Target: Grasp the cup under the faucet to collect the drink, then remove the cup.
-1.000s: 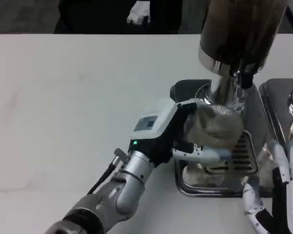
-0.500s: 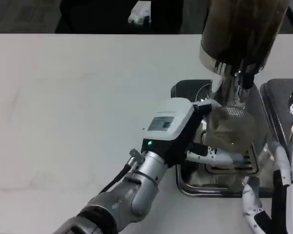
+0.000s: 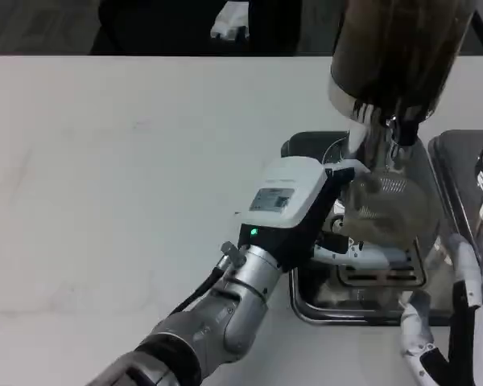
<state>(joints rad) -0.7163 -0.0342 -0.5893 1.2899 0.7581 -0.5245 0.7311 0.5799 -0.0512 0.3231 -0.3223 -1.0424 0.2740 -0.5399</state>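
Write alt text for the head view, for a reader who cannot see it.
The robot's left hand holds a clear cup over the drip tray, beneath the faucet of a dark drink dispenser. The right hand waits at the lower right of the white table.

Lab bench, white table [image 3: 105,161], drink dispenser [image 3: 398,56]

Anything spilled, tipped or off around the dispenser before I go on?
Nothing stands out. The left hand holds the clear cup over the drip tray, below the faucet, and no liquid shows on the table. The picture is too blurred to tell whether the cup is level. The right hand waits beside the tray.
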